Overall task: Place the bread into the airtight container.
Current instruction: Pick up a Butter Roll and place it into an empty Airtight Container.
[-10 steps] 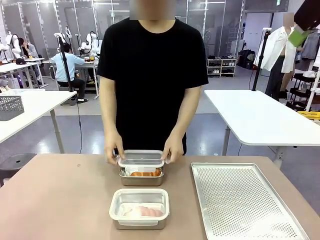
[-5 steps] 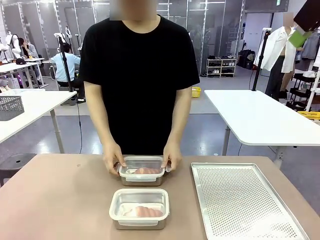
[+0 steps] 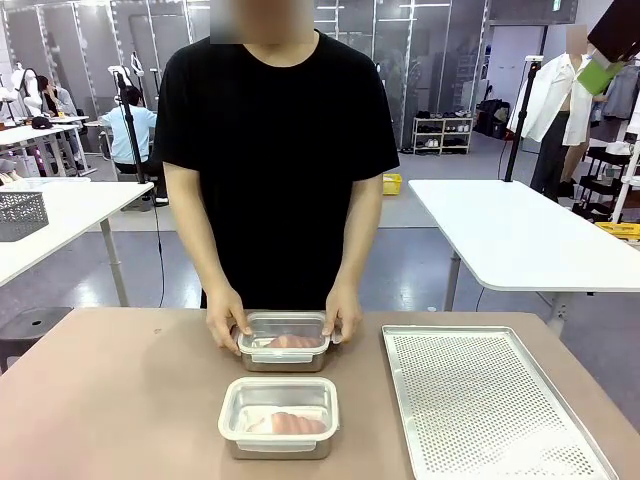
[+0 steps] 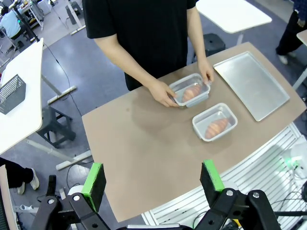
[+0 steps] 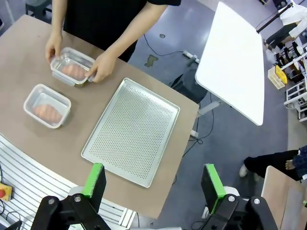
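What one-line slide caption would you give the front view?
A person's hands press the lid onto the far container; the near container, already lidded, holds a croissant beside the perforated tray.

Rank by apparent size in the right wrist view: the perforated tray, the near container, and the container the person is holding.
1. Perforated tray, clearly largest.
2. Near container and the container the person is holding look about alike; hands cover part of that one, so no ranking.

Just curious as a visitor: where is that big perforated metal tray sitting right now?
In the front view the perforated tray lies flat on the brown table's right side, beside the two lidded containers holding croissants, nearer one and farther one.
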